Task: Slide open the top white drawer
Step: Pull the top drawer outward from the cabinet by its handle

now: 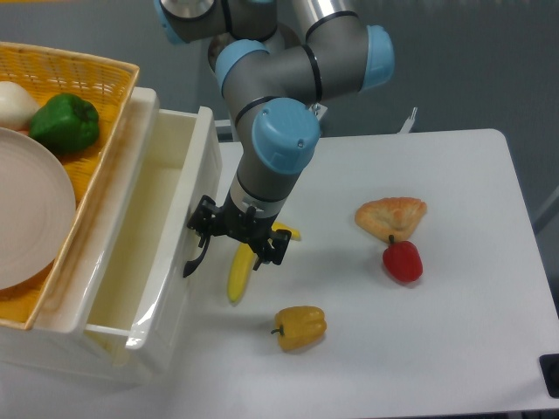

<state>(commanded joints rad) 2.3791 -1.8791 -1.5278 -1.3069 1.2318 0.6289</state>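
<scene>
I judge the pull well advanced: the top white drawer stands out from the cabinet at the table's left edge, its plain white inside open to view along most of its length. What I cannot tell is how much travel is left, since the back of the box is hidden under the yellow wicker basket sitting on top. The tool sits at the drawer front, by the curved black handle; from this view I cannot tell whether its fingers are clamped on the handle or merely beside it. The drawer looks like glossy white plastic, with a shine along its near rim and nothing visible inside. On the table behind the tool lies a banana, with a yellow pepper nearer the front edge, both clear of the drawer front.
</scene>
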